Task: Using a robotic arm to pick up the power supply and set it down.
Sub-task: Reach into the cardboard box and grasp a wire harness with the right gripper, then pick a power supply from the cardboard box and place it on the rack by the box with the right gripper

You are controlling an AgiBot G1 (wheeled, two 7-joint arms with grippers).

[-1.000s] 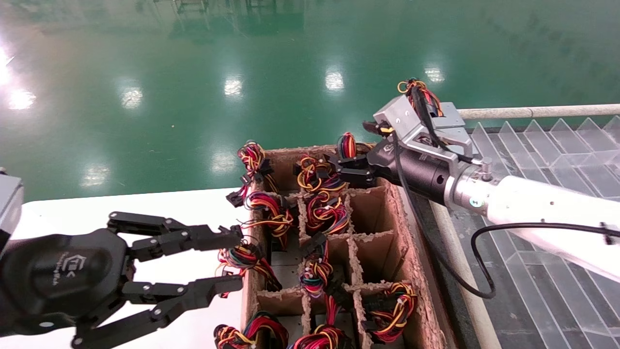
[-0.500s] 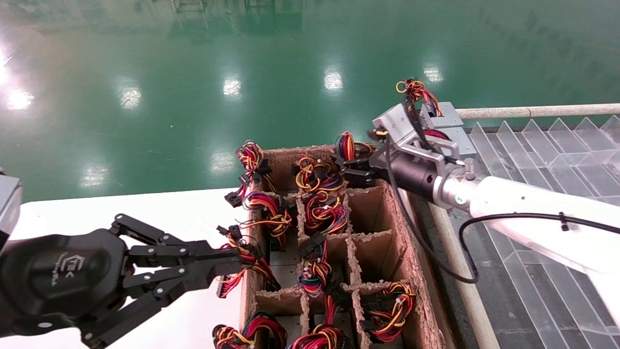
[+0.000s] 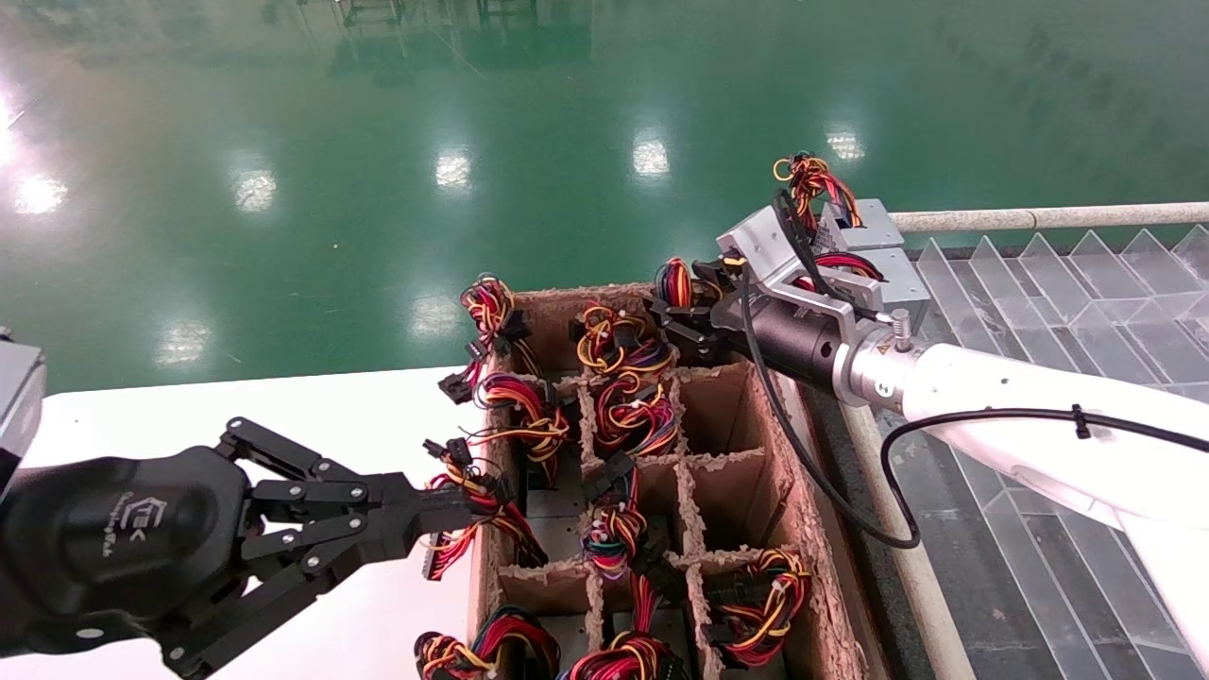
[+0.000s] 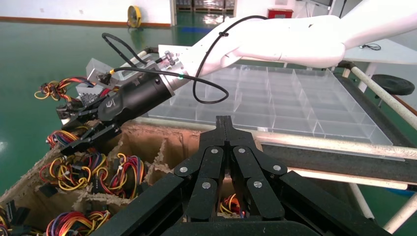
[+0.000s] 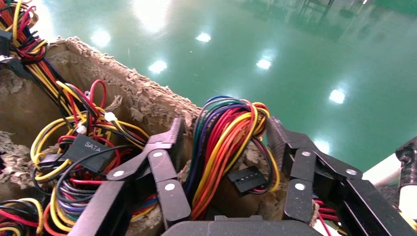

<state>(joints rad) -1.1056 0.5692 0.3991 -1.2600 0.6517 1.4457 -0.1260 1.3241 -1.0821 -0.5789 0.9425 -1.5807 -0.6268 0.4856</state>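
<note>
The power supply shows only as its arched band of red, orange, yellow and blue-purple wires, rising from the far right cell of the cardboard box; its grey body is hidden inside the cell. My right gripper is open, one finger on each side of that band, not pressing it. In the head view the right gripper sits at the box's far corner. My left gripper is shut with nothing between its fingers, its tips beside a wire bunch at the box's left wall.
The box's other cells hold several more wire bunches. Two grey metal boxes with wires sit on the clear divider tray behind the right wrist. A white table lies left of the box, green floor beyond.
My left gripper has shut from half open and stayed in place. My right gripper has slid left along the box's far edge, until its fingers stand either side of the wire band.
</note>
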